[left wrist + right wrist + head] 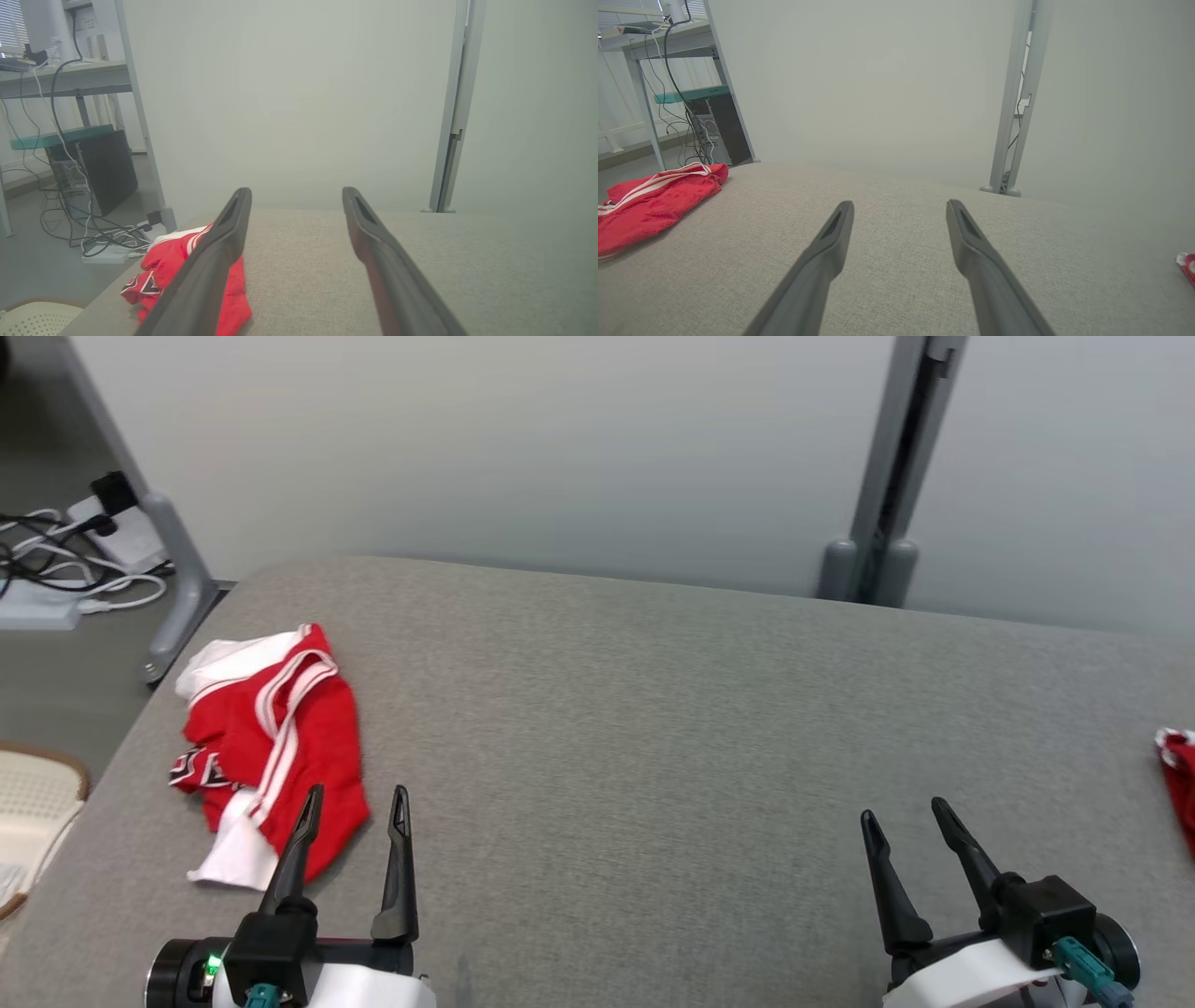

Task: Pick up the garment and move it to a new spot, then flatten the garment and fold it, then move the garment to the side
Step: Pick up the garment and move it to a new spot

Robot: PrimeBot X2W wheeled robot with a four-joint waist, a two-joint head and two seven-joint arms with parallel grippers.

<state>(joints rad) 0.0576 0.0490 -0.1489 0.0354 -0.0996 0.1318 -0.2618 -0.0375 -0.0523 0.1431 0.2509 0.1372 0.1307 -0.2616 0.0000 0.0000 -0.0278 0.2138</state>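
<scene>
A crumpled red garment with white stripes and white trim lies in a heap at the left end of the grey fabric table. It also shows in the left wrist view as the garment and in the right wrist view as the garment. My left gripper stands open just in front of the heap, its left finger over the garment's near edge, nothing between its fingers. My right gripper stands open over bare table at the right, far from the heap.
Another red and white cloth pokes in at the table's right edge. A grey post stands behind the table against the pale wall. Left of the table are cables with a power strip on the floor and a pale perforated basket.
</scene>
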